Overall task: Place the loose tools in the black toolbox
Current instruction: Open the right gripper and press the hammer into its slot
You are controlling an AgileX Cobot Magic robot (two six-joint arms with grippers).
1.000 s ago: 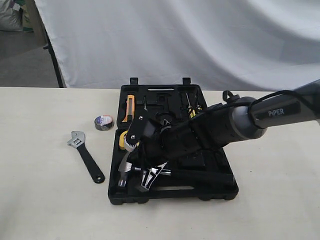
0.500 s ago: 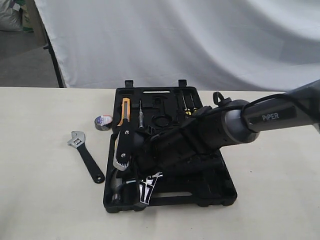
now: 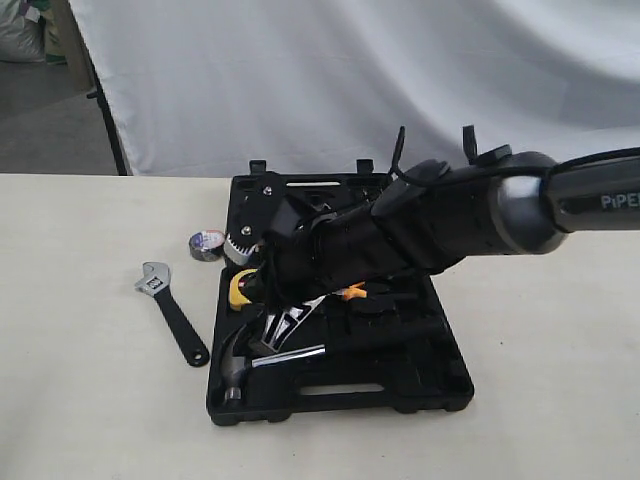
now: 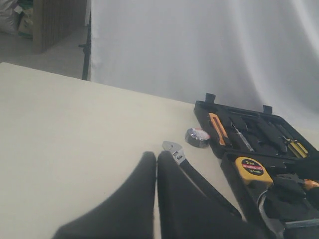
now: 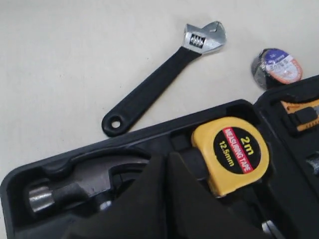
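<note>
Hammer (image 3: 238, 362) lies in the toolbox (image 3: 440, 388); wrench (image 3: 172, 310) and tape roll (image 3: 207, 244) lie unpacked on the counter (image 3: 90, 400). Left pincer (image 4: 156, 157) and right pincer (image 5: 167, 157): closed, empty.

I assess this as a staged robot test bay, not a home or shop: white cloth backdrop (image 3: 350, 80) on a black stand (image 3: 108, 125), plain cream tabletop (image 3: 80, 410), grey concrete floor (image 3: 45, 130), a sack (image 3: 20, 30) beyond.

Black toolbox (image 3: 340, 396) open flat on counter (image 3: 90, 420), claw hammer (image 3: 240, 362) seated in near half; adjustable wrench (image 3: 172, 312), dark tape roll (image 3: 207, 244) loose beside it.
</note>
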